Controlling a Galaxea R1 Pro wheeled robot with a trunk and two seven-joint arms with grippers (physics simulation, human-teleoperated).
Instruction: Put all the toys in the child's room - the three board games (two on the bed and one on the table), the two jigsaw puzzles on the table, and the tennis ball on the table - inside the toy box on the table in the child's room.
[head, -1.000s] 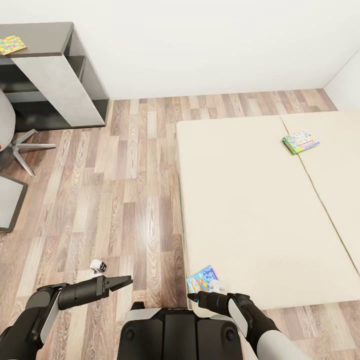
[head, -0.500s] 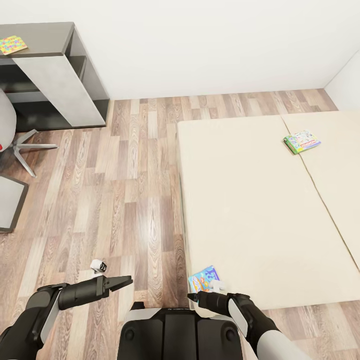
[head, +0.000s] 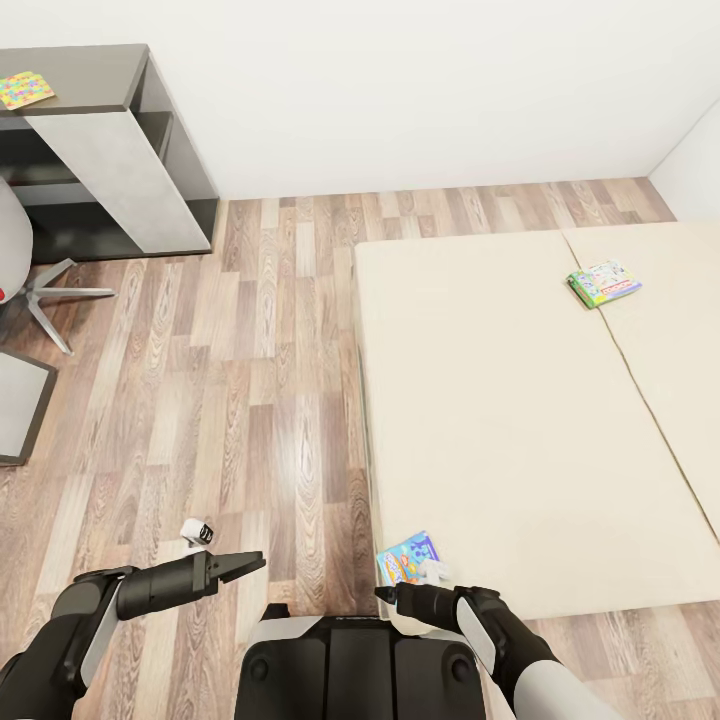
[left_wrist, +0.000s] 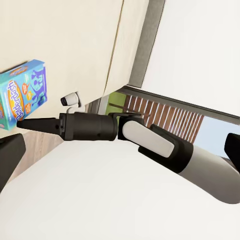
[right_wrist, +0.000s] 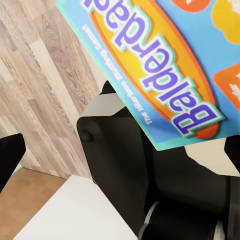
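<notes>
A blue "Balderdash" board game (head: 407, 558) lies flat on the near left corner of the cream bed (head: 500, 420). A green board game (head: 603, 283) rests far off on the bed's right side. My right gripper (head: 384, 594) hovers just short of the blue box, a little below and left of it, with nothing between its fingers. The right wrist view looks straight at the blue game (right_wrist: 165, 65) from close by. My left gripper (head: 254, 563) hangs over the wooden floor, open and empty. The left wrist view takes in the right gripper (left_wrist: 22, 123) beside the blue game (left_wrist: 22, 92).
A dark desk with a grey panel (head: 110, 150) stands at the back left, carrying a colourful flat puzzle (head: 24, 88). An office chair's base (head: 45, 295) and a dark table corner (head: 20, 405) sit at the left. Wooden floor (head: 270, 380) stretches between desk and bed.
The whole picture slid a few pixels to the right a second ago, so the camera moved slightly. Both arms and the games hold their places.
</notes>
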